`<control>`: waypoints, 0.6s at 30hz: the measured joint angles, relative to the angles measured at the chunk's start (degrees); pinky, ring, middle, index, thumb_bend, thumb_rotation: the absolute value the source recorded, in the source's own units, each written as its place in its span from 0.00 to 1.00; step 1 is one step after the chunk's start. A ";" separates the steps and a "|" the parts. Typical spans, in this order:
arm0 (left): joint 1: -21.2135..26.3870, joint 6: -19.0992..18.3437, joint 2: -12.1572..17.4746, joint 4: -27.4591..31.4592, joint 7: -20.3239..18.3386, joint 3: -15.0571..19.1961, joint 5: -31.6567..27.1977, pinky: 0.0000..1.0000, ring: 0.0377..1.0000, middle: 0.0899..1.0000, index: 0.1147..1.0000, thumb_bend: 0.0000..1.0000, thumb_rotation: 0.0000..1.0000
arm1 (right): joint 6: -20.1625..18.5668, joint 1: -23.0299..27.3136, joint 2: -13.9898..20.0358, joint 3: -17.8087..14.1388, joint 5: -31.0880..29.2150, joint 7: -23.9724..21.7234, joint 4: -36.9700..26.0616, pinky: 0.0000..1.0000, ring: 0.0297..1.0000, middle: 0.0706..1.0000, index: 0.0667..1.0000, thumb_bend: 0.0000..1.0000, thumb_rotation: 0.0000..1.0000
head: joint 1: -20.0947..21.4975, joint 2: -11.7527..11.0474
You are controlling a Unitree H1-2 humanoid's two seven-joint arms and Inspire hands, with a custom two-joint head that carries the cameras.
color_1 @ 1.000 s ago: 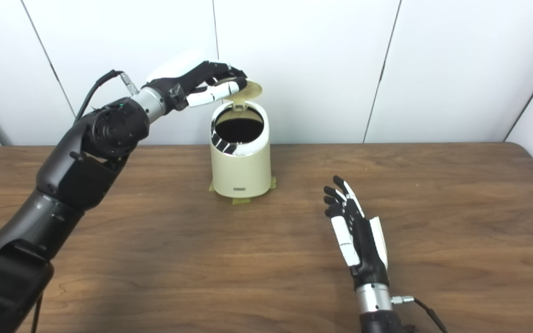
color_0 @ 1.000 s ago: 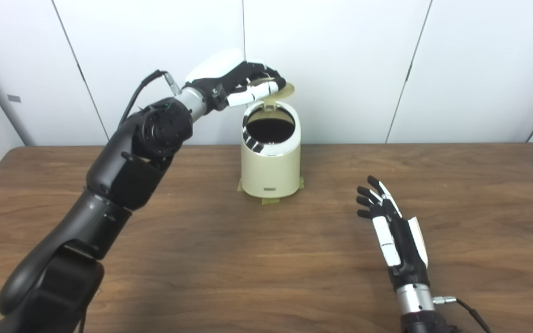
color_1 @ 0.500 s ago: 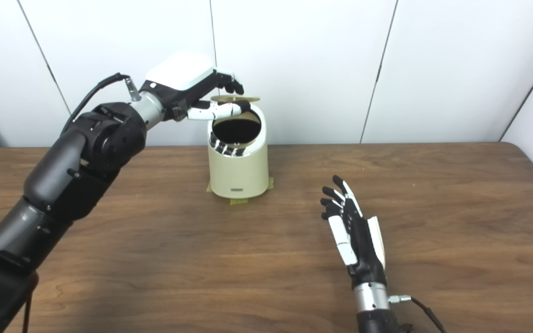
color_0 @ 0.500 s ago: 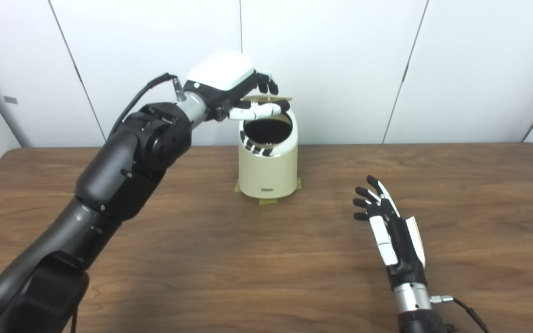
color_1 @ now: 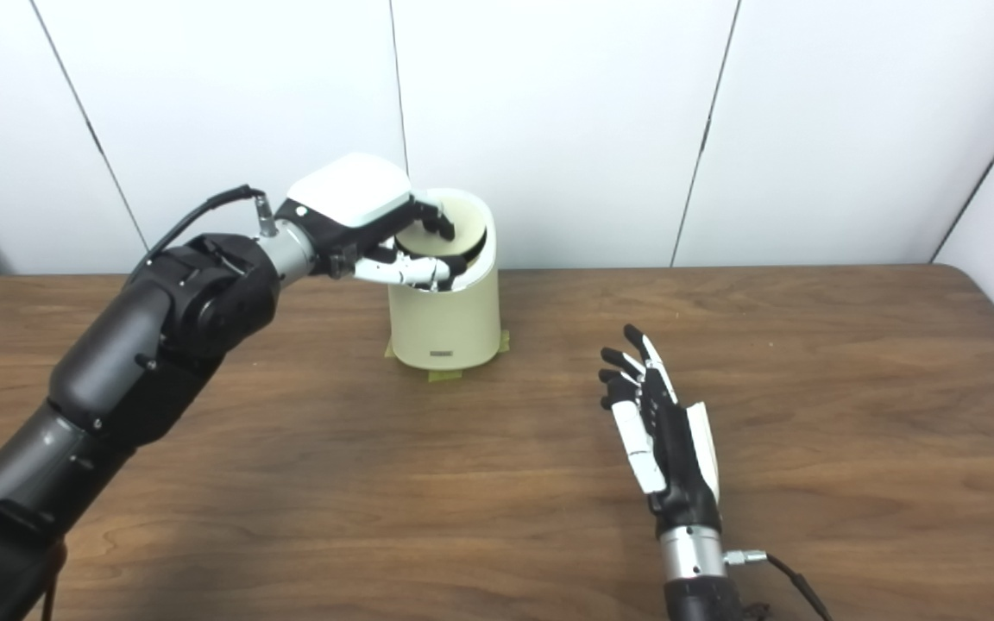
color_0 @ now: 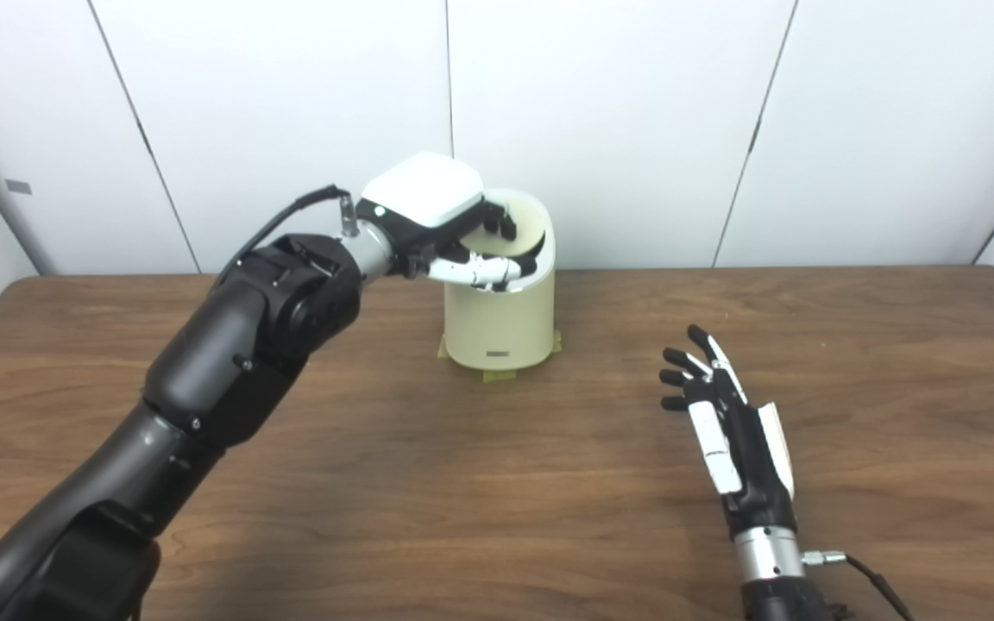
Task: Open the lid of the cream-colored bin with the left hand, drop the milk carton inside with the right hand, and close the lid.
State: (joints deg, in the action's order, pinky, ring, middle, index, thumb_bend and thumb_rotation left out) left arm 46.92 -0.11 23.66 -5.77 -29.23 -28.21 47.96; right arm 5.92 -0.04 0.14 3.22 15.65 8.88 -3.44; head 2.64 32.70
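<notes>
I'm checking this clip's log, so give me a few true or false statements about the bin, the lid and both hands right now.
1. The left hand is at the top of the cream-colored bin. True.
2. The lid stands straight up, wide open. False: it lies almost down on the bin's opening.
3. The right hand holds a milk carton. False: it is open and holds nothing; no carton is in view.
4. The bin stands upright on the table. True.

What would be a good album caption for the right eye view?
Left hand on the bin's lid, right hand open over the table.
</notes>
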 measured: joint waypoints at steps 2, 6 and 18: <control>-0.39 -0.04 -0.03 0.29 -0.15 0.11 0.14 0.81 0.79 0.76 0.72 0.60 1.00 | 0.00 0.00 0.05 0.11 0.45 0.12 -0.04 0.66 0.77 0.81 0.93 0.49 1.00 | 0.17 0.09; -0.86 -0.03 -0.03 1.19 -0.90 0.10 0.73 0.81 0.80 0.76 0.73 0.60 1.00 | -0.21 -0.02 0.06 0.16 0.85 0.15 -0.11 0.65 0.77 0.81 0.93 0.50 1.00 | 0.26 0.35; -2.25 0.35 0.19 3.27 -2.11 -1.21 5.07 0.92 0.87 0.81 0.78 0.62 1.00 | -0.92 -0.19 0.24 0.33 1.13 0.15 -0.40 0.67 0.77 0.81 0.94 0.50 1.00 | 0.70 1.05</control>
State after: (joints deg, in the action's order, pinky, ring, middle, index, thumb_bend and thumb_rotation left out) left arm 44.68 0.24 23.86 -2.51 -31.34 -29.42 53.02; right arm 5.00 -0.23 0.38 3.55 16.79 9.03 -3.83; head 3.34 33.75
